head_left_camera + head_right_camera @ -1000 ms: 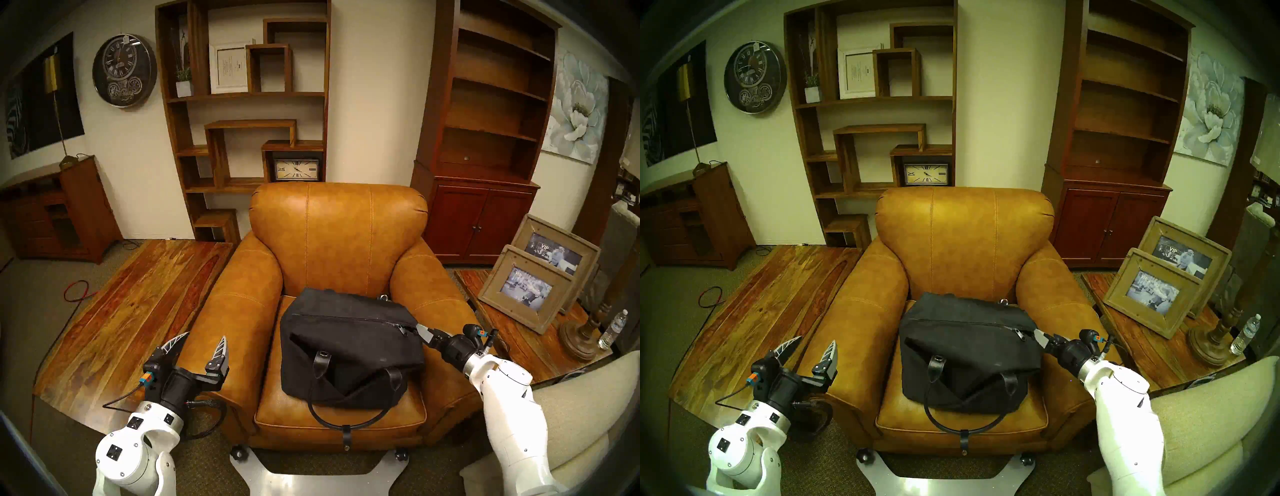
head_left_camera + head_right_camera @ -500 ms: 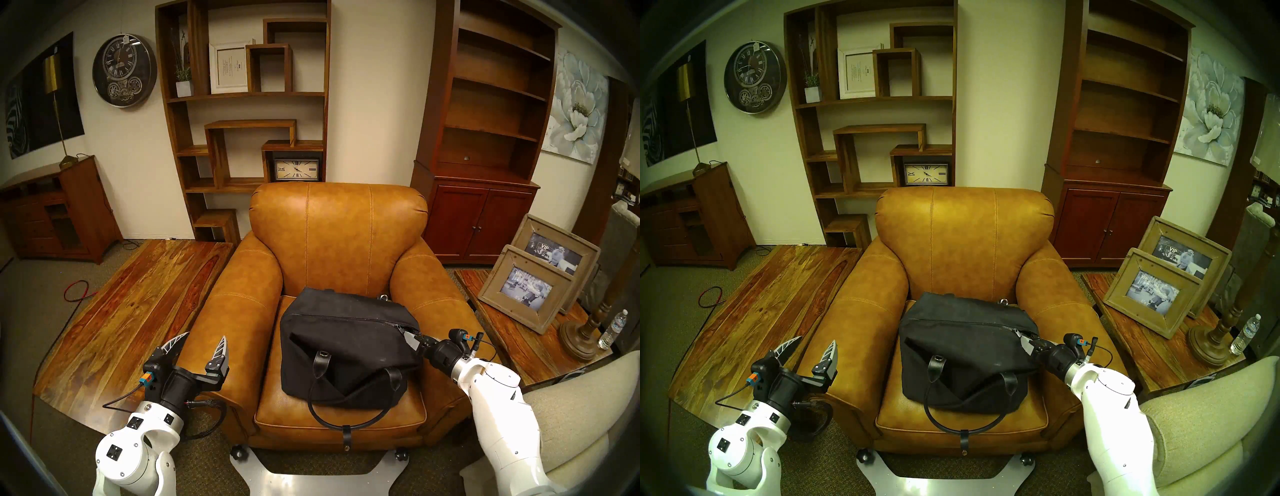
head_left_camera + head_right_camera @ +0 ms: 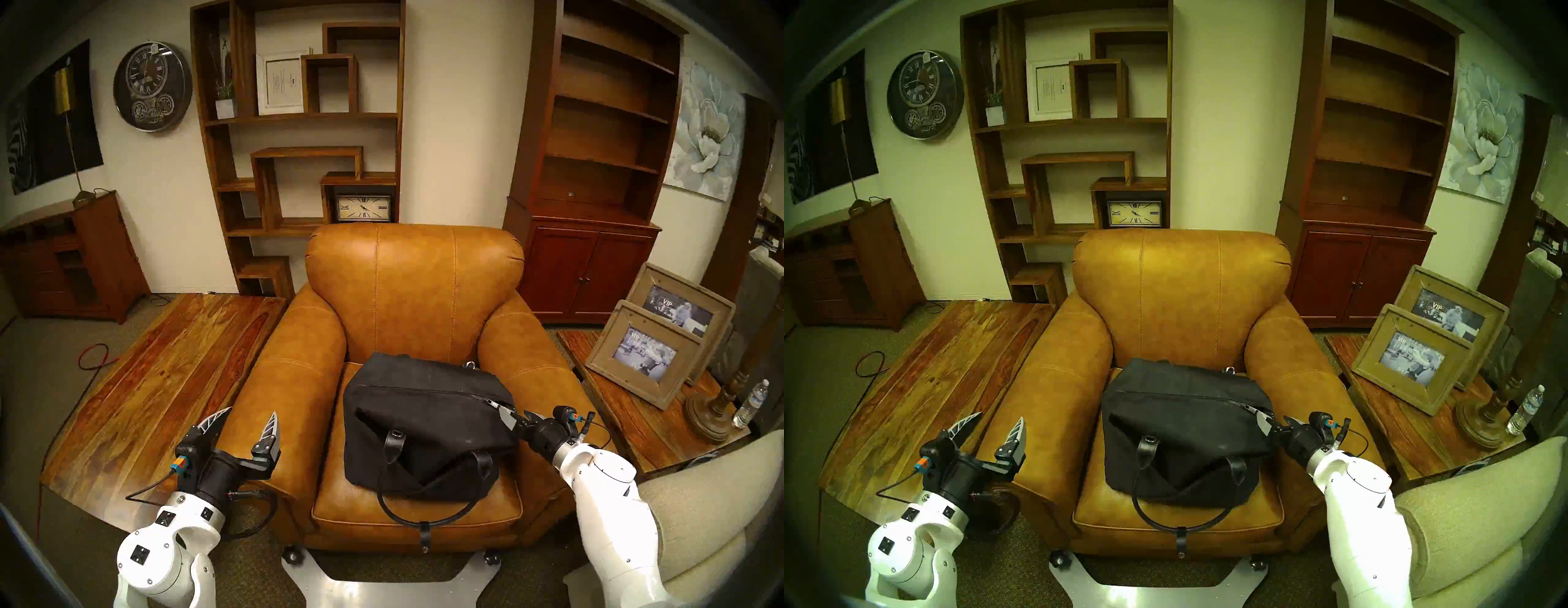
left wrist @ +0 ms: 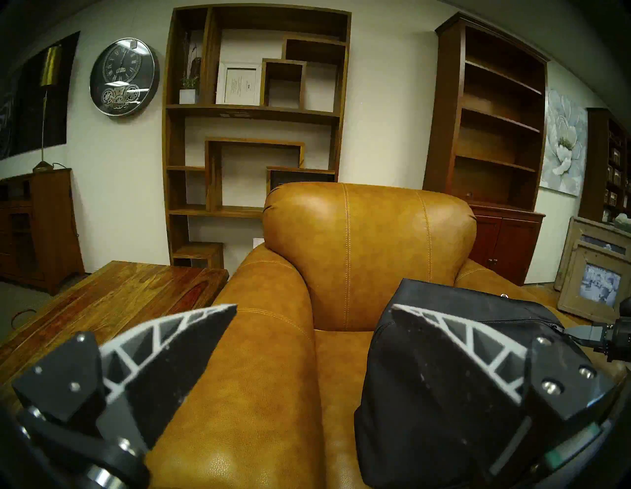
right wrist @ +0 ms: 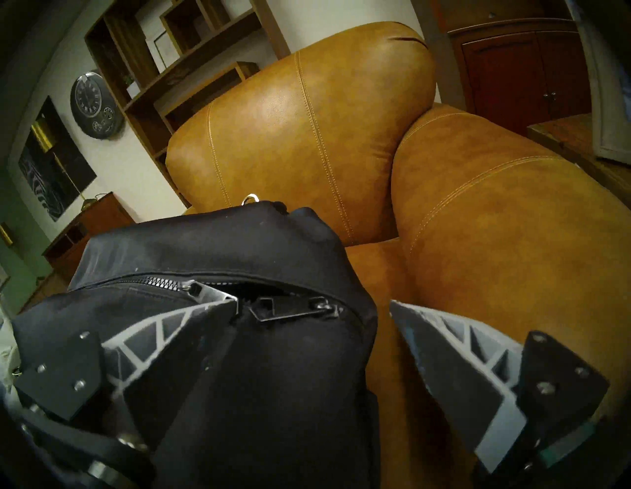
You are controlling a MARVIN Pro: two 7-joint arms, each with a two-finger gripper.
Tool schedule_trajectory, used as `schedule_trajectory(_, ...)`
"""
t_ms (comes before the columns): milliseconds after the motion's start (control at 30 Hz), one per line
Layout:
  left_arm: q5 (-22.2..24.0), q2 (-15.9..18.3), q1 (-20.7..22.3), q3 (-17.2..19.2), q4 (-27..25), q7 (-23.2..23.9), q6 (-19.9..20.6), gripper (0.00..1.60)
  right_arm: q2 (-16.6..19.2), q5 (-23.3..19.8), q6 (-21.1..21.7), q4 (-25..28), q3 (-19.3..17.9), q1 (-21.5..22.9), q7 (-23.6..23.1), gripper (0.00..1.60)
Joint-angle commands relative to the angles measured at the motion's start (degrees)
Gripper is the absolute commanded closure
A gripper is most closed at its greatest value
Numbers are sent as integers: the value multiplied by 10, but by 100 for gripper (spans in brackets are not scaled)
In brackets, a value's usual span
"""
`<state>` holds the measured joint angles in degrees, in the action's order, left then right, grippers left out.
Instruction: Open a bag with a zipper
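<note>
While the left gripper [image 3: 242,420] stayed still with its jaws spread wide and empty, at 9 o'clock from the bag [image 3: 428,429], your right gripper [image 3: 511,415] had moved. A second before, its tips were already at the bag's end at 3 o'clock; now they were still right up at that end. Its jaws were wide open, holding nothing, one finger [image 5: 191,317] over the bag and one [image 5: 440,338] off its side. The bag was soft black cloth, lumpy, sitting on the seat of the smooth tan leather armchair [image 3: 413,280]. The zipper [image 5: 160,284] had small metal teeth and a flat dark pull tab [image 5: 273,309] with corners, lying between the fingers. You could see a small gap already open there.
</note>
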<state>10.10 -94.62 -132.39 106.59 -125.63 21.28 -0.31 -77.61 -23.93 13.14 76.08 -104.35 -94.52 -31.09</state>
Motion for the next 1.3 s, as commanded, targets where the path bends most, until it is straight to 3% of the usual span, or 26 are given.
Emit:
schedule_trajectory(0,-1,0,-1,0,-13,0,0,0,1,-5,-2,13,-7,3,-1,0)
schedule_trajectory(1133,-1,0,-1,0,-13,1,0,0,13,60,-45,-43,16,45,22,0)
schedule_trajectory(1167,-1,0,-1,0,-13,1,0,0,13,60,-45,-43,14,44,21,14)
schedule_trajectory(1200,-1,0,-1,0,-13,1,0,0,13,60,-45,-43,14,44,21,14)
schedule_trajectory(1267,-1,0,-1,0,-13,1,0,0,14,60,-44,-39,9,41,23,80)
